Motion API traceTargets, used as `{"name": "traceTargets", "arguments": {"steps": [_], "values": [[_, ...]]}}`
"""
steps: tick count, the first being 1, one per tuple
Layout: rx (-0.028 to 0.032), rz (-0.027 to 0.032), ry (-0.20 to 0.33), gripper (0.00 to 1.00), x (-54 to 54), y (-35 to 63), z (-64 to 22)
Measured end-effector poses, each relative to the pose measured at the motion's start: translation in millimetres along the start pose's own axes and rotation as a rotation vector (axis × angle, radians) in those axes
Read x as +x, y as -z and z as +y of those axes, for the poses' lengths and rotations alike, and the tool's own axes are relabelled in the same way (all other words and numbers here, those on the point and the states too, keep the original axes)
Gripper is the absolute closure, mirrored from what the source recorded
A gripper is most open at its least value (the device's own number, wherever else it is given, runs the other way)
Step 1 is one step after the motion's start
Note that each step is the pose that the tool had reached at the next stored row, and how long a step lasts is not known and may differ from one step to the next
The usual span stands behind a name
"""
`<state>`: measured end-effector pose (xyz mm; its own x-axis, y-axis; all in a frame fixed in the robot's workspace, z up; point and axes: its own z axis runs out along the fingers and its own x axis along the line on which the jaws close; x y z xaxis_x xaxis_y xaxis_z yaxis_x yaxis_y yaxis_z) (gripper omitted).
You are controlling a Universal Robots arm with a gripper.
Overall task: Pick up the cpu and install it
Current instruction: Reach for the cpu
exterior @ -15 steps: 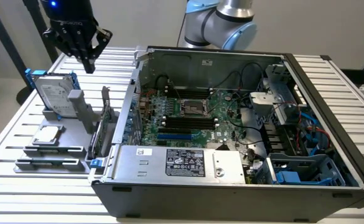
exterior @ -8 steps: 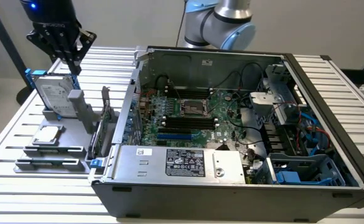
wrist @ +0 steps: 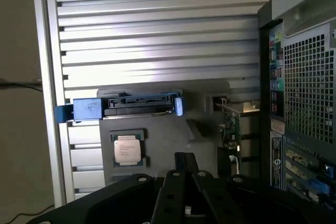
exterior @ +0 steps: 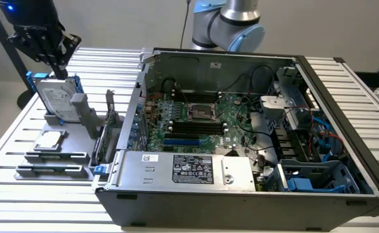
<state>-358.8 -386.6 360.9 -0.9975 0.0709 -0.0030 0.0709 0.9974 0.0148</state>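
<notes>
Nearest you in the exterior view, the open computer case (exterior: 241, 196) has its lower right corner at the frame's edge. The power supply (exterior: 189, 169) inside carries a white-and-black label, but the print is too small to read. A blue plastic bay (exterior: 303, 184) sits at the exterior view's right, half lost among cables.

On the slatted bench (exterior: 21, 204), at the exterior view's left, are the grey slotted holder blocks (exterior: 52, 170). Just behind them the cpu (exterior: 49, 140) lies flat in its grey tray, silver top up and well apart from the tool. The wrist view gives you the cpu (wrist: 127, 148) with lines of text on the lid, illegible. An expansion card (exterior: 108, 127) stands on edge between the tray and the case, mostly edge-on.

Further back the hard drive (exterior: 58, 99) stands upright with blue side rails, and its label can't be read. The motherboard (exterior: 202, 124) lies in the case with the CPU socket (exterior: 200, 110) uncovered, and wiring hides its far corners.

The tool (exterior: 61, 73) hangs over the drive's top edge; you can't tell whether it touches. Its fingers are pressed together in the wrist view (wrist: 185, 162), dark, with the bases cut off. The frame top cuts off the robot arm (exterior: 231, 22) at the back.
</notes>
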Motion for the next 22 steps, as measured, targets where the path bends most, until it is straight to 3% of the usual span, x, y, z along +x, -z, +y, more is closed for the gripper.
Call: {"name": "traceTargets", "arguments": {"steps": [17, 22], "values": [[0.0205, 0.0104, 0.0, 0.89, 76.8, -8.1, -5.4], [0.0207, 0.0105, 0.0, 0.89, 79.1, -8.0, -5.6]]}}
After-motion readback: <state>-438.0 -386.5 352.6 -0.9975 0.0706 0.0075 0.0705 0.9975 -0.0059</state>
